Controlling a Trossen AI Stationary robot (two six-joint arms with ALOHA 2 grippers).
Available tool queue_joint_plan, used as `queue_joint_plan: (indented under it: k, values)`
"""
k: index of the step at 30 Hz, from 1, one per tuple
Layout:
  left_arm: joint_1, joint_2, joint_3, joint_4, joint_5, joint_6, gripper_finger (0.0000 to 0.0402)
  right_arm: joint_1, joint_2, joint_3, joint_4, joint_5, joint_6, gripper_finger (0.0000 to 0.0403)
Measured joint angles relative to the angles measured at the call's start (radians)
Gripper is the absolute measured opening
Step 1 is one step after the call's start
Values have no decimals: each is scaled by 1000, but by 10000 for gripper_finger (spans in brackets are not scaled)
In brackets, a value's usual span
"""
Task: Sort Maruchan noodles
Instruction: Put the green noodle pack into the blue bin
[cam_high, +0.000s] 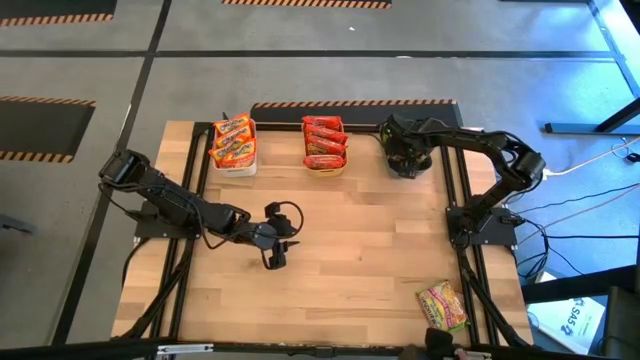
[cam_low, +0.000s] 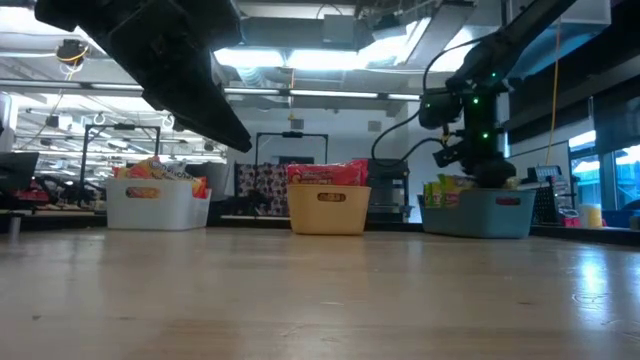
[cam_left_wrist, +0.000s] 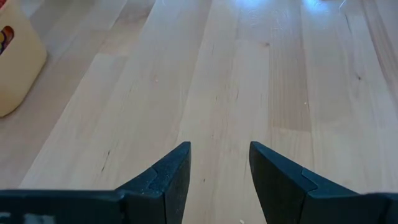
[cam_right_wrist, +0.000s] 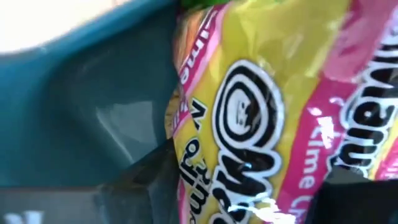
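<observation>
My right gripper points down into the grey-blue bin at the table's far right. Its fingers stand apart, and between them is a green-yellow Maruchan noodles packet, its front up, inside the bin's wall. My left gripper hangs open over the bare middle of the table, with nothing between its fingers. Orange-yellow packets fill the white bin, red ones fill the orange bin. Another green-yellow packet lies flat near the front right corner. My right gripper has the green-yellow packet's printed front between its two fingers, coming at it from above. The packet's edges run right up to both fingers. I cannot tell whether they touch it.
The three bins stand in a row along the far edge: white, orange, grey-blue on the right. The wooden table top between the bins and the front edge is bare wood except for the packet near the front right corner. Cables lie off the table's right side.
</observation>
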Motion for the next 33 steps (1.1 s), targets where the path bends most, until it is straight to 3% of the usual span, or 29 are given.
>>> queue_joint_plan:
  k: [7,19,26,33]
  values:
    - [0,0,0,0,0,2,158,1,-11,0,-27,133,-31,231]
    - [2,0,0,0,-1,25,158,54,-14,0,-61,168,-2,227]
    - [2,0,0,0,5,24,158,110,-14,0,-67,324,-15,227]
    - [2,0,0,0,7,24,158,134,-34,0,-82,398,-8,227]
